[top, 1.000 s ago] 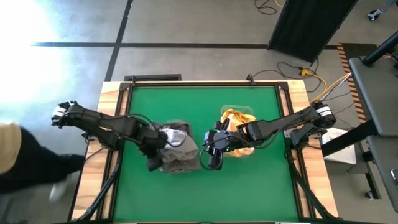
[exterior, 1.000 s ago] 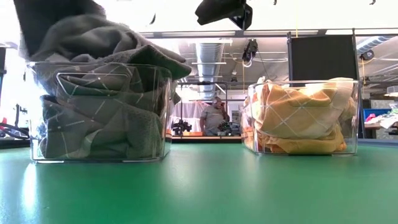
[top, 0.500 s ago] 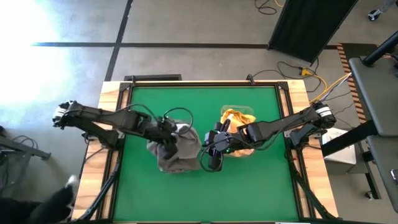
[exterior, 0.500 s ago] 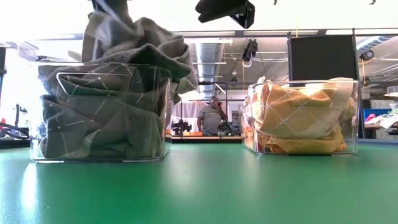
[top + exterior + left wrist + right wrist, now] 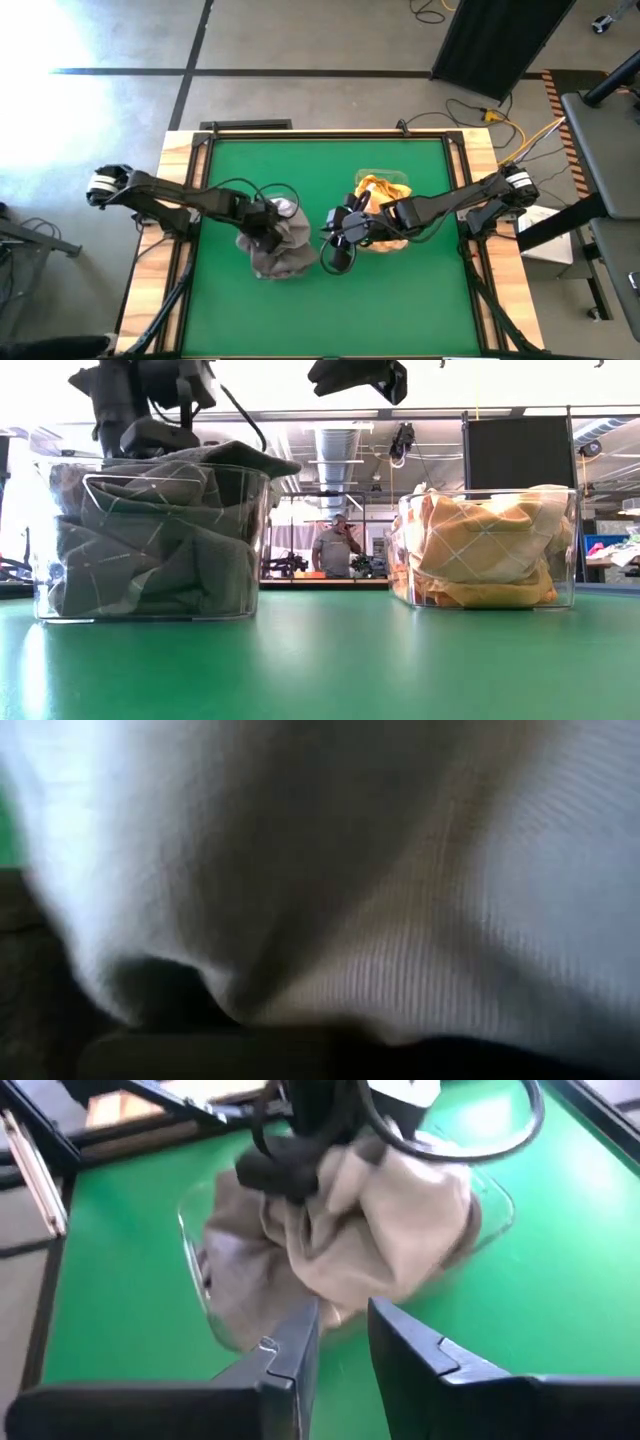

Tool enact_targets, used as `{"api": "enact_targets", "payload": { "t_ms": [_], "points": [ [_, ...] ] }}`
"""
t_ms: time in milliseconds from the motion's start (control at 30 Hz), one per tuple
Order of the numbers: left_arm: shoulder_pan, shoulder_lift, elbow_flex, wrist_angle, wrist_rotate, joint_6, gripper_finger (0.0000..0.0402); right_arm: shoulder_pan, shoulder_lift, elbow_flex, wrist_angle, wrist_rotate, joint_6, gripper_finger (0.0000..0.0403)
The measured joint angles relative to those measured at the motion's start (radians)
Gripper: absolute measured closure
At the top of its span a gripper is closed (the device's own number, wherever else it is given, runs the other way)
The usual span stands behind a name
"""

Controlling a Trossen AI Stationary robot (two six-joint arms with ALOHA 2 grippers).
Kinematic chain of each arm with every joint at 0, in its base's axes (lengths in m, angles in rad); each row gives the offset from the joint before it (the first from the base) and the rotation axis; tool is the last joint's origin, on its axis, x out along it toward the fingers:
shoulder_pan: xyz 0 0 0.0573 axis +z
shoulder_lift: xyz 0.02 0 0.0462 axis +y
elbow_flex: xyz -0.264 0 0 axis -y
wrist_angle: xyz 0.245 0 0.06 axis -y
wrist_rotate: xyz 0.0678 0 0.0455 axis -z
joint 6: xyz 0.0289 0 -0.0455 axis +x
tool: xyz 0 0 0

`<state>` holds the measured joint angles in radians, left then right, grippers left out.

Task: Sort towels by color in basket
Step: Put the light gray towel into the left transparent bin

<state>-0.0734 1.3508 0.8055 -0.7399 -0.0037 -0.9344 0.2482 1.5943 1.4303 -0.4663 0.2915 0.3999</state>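
The left gripper (image 5: pixel 268 218) presses down into the grey towels (image 5: pixel 283 243) heaped in the clear bin (image 5: pixel 150 540) at 9 o'clock of table centre; I cannot tell how its fingers stand. The right gripper (image 5: pixel 337 256) hovers just at 3 o'clock of that bin, fingers slightly parted, empty. Mustard-yellow towels (image 5: pixel 487 550) fill the other clear bin (image 5: pixel 570 550) at 3 o'clock

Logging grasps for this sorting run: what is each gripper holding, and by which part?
Right gripper: nothing. Left gripper is pressed into the grey towels; a hold cannot be told.
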Motion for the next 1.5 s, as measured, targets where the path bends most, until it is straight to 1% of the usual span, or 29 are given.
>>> {"api": "enact_targets", "payload": {
  "t_ms": [100, 233, 300, 500, 633, 733, 800, 900, 933, 1000, 1100, 1167, 1233, 1300, 1333, 1433, 1500],
  "points": [
    [0.0, -0.001, -0.043, 0.078, 0.001, -0.015, 0.0401, -0.002, 0.006, -0.001, 0.051, 0.0, -0.011, 0.0317],
    [0.0, -0.003, -0.035, 0.072, -0.013, -0.006, 0.0398, -0.004, 0.018, -0.001, 0.082, -0.001, -0.015, 0.0311],
    [0.0, -0.003, 0.003, 0.004, -0.01, 0.037, 0.0387, -0.004, 0.019, -0.001, 0.076, -0.002, -0.016, 0.0308],
    [-0.001, -0.003, 0.186, -0.325, -0.01, 0.221, 0.0332, -0.004, 0.014, -0.001, 0.074, -0.003, -0.048, 0.0311],
    [-0.001, -0.003, 0.291, -0.438, -0.011, 0.315, 0.0292, -0.004, 0.013, -0.001, 0.074, -0.003, -0.06, 0.0316],
    [-0.005, -0.004, 0.363, -0.487, 0.03, 0.394, 0.027, -0.004, 0.013, -0.001, 0.073, -0.003, -0.061, 0.0319],
    [-0.006, -0.004, 0.415, -0.539, 0.066, 0.426, 0.0261, -0.004, 0.013, -0.001, 0.072, -0.003, -0.063, 0.0318],
    [-0.005, -0.005, 0.495, -0.641, 0.078, 0.424, 0.0258, -0.004, 0.011, -0.001, 0.058, -0.003, -0.063, 0.0312],
    [-0.005, -0.005, 0.52, -0.657, 0.08, 0.421, 0.0258, -0.004, 0.011, -0.001, 0.049, -0.003, -0.062, 0.031],
    [-0.005, -0.01, 0.564, -0.633, 0.075, 0.423, 0.0263, -0.004, 0.01, -0.001, 0.037, -0.003, -0.061, 0.0306],
    [-0.005, -0.014, 0.604, -0.473, 0.075, 0.445, 0.0282, -0.004, 0.01, -0.001, 0.024, -0.003, -0.061, 0.0303],
    [-0.005, -0.011, 0.605, -0.333, 0.064, 0.472, 0.0307, -0.004, 0.01, -0.001, 0.025, -0.003, -0.06, 0.0303],
    [-0.006, -0.006, 0.584, -0.189, 0.0, 0.484, 0.0346, -0.004, 0.01, -0.001, 0.024, -0.003, -0.06, 0.0307],
    [-0.005, 0.004, 0.555, -0.111, -0.072, 0.486, 0.0385, -0.004, 0.01, -0.001, 0.023, -0.003, -0.059, 0.0311],
    [-0.005, 0.011, 0.543, -0.103, -0.117, 0.479, 0.0392, -0.004, 0.01, -0.001, 0.022, -0.003, -0.057, 0.0314],
    [-0.005, 0.028, 0.494, -0.127, -0.232, 0.448, 0.0387, -0.002, 0.01, -0.001, 0.003, -0.003, -0.045, 0.032],
    [-0.004, 0.03, 0.451, -0.184, -0.267, 0.42, 0.0392, 0.0, 0.01, -0.001, -0.011, -0.003, -0.043, 0.0324]
  ]
}}
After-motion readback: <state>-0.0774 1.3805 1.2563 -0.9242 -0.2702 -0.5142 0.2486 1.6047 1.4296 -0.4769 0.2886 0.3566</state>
